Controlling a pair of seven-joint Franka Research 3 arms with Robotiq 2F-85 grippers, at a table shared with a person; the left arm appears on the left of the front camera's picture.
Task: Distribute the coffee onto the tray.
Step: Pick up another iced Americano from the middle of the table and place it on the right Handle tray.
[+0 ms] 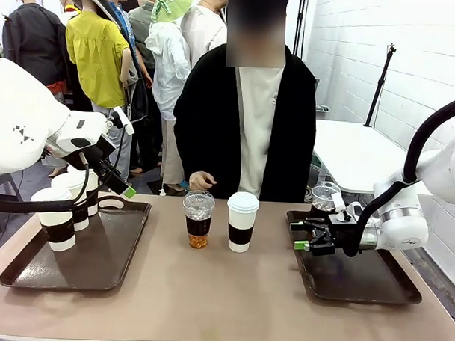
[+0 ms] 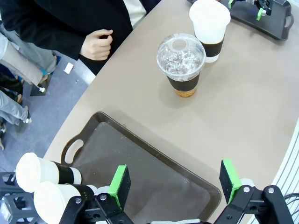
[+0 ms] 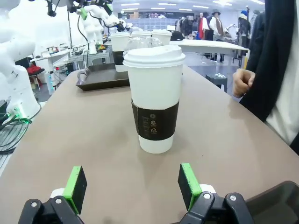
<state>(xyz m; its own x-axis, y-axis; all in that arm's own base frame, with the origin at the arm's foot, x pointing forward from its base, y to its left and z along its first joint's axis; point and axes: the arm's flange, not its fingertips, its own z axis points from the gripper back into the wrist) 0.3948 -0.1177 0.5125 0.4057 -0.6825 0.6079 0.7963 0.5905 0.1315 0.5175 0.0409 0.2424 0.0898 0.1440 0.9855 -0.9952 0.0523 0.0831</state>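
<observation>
The left arm is held raised at the robot's left side, with the wrist bent so that the left pincer is pointed downward and toward the middle. Its jaws are spread wide, and nothing is gripped between the green pads. The right arm is brought in low from the robot's right side, the right pincer is held level and aimed toward the middle, and its jaws are likewise parted, with nothing clasped between them.
</observation>
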